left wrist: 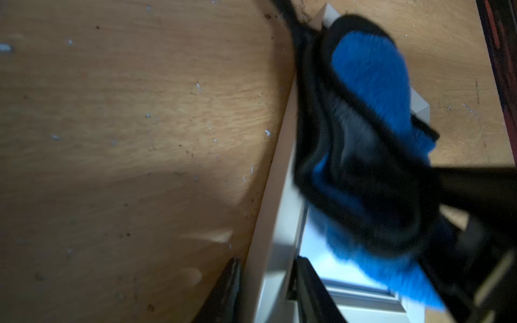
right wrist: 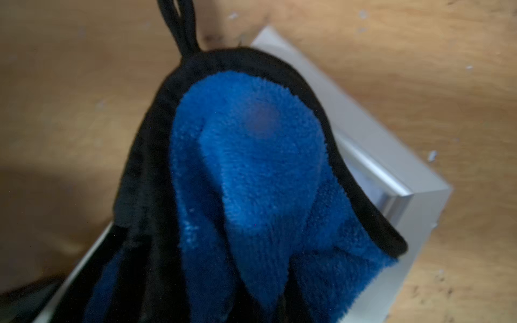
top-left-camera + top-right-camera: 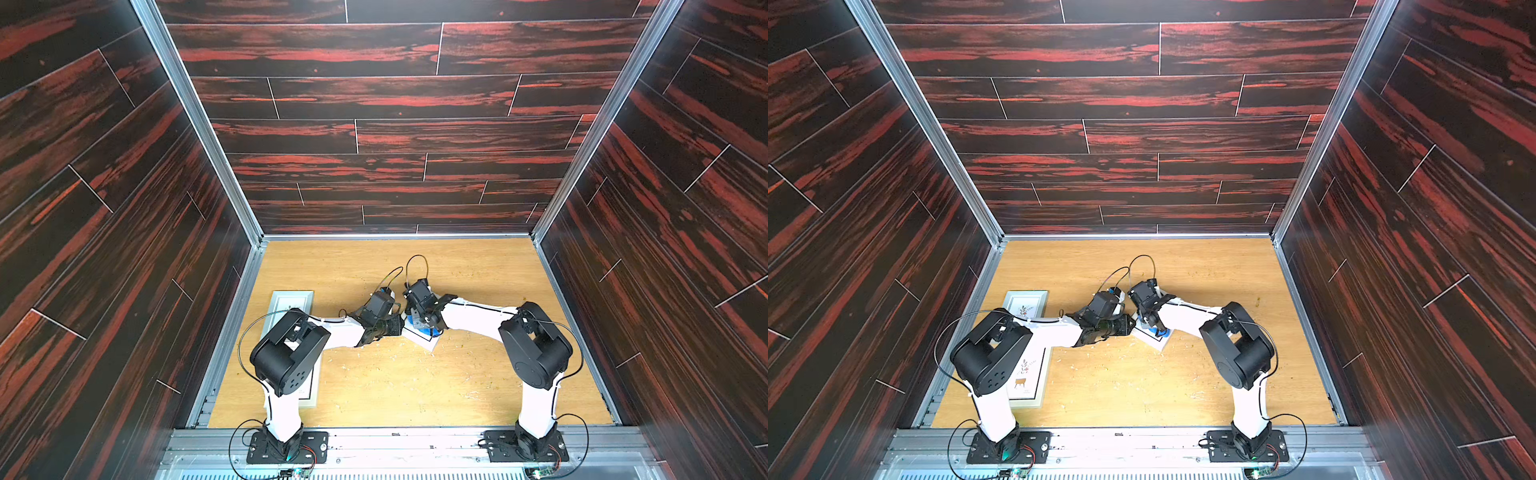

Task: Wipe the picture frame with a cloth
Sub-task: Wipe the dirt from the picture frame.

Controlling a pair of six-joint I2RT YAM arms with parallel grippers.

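At the table (image 3: 478, 386) centre, the left gripper (image 1: 268, 290) clamps the white picture frame (image 1: 277, 195) by one edge; the right gripper (image 3: 427, 326) pinches the bunched blue cloth (image 2: 251, 167) upon it. Press lightly; sweep edge to edge.

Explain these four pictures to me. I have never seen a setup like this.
Two white-and-black robot arms stand bolted at the near edge of a wooden table, boxed in by dark panelled walls. Both top views look down on the whole scene from above. The other two pictures come from cameras on the arms' wrists, so they show close-ups. In the middle is a small white picture frame. The left tool pinches its edge. The right tool is shut on a blue cloth with black edging, which hangs bunched over the frame. Two more frames lie under the left arm, and crumbs dot the table.
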